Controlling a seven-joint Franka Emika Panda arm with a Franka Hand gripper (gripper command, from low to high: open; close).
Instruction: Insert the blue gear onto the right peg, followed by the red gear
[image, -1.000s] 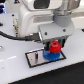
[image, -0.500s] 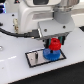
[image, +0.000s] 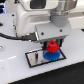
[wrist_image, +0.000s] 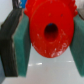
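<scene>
In the exterior view my gripper (image: 52, 44) hangs over the grey plate with a black rim (image: 34, 58). Its green-padded fingers (image: 43, 42) stand on either side of the red gear (image: 52, 46), which they hold above the wider blue gear (image: 50, 54) on the plate. The right peg is hidden under the gears. In the wrist view the red gear (wrist_image: 49, 31) fills the space between the two green pads (wrist_image: 24, 46), touching or nearly touching them. Its central hole looks dark.
A black cable (image: 12, 35) runs along the exterior view's left over the white table (image: 15, 72). The arm's white body (image: 30, 17) fills the upper part of the view.
The gripper with the red gear has come down slightly toward the blue gear on the plate. Nothing else has moved.
</scene>
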